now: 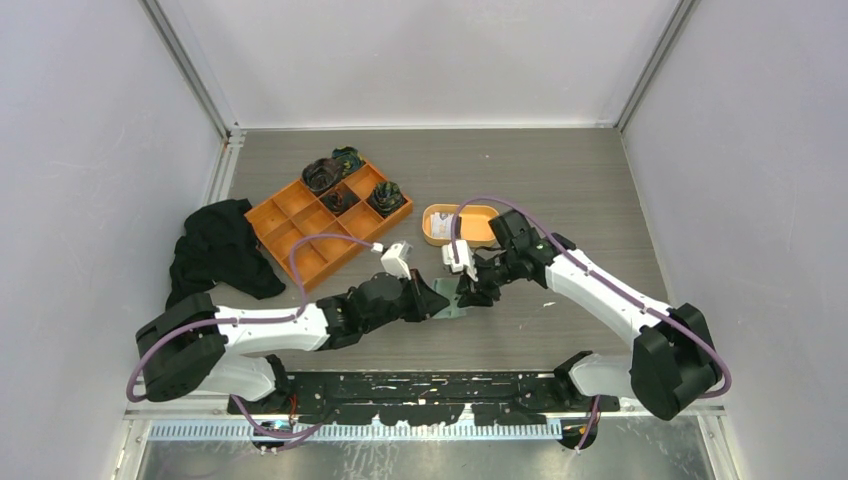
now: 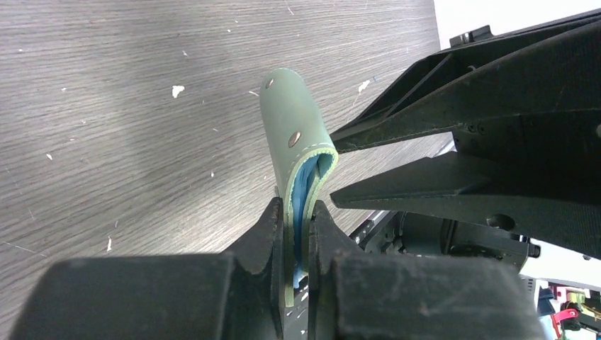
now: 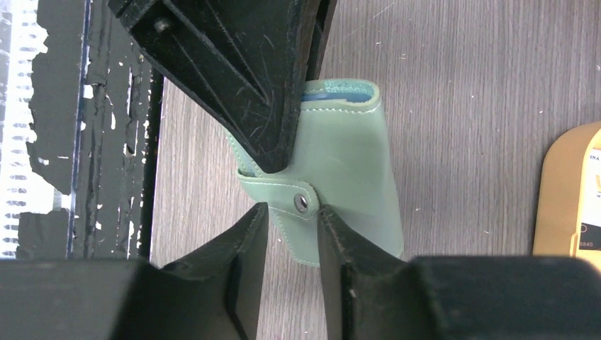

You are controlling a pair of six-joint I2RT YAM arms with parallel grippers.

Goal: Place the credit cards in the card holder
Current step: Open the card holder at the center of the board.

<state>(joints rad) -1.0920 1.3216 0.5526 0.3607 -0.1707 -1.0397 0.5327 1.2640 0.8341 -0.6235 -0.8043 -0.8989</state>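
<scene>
Left end effector point(image 2: 296, 216) is clenched on the edge of the sage-green folding leather-look card holder point(image 3: 347, 163), mid-frame over the grey worktop point(image 3: 461, 85). Right end effector point(image 3: 292, 212), slightly parted, straddles its snap tab point(image 3: 301, 204); the holder's long axis runs roughly top to bottom.

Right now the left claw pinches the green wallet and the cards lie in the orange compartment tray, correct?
No: the left gripper does pinch the card holder, but the credit cards lie in the oval orange dish, not the compartment tray; the top view shows it.
</scene>
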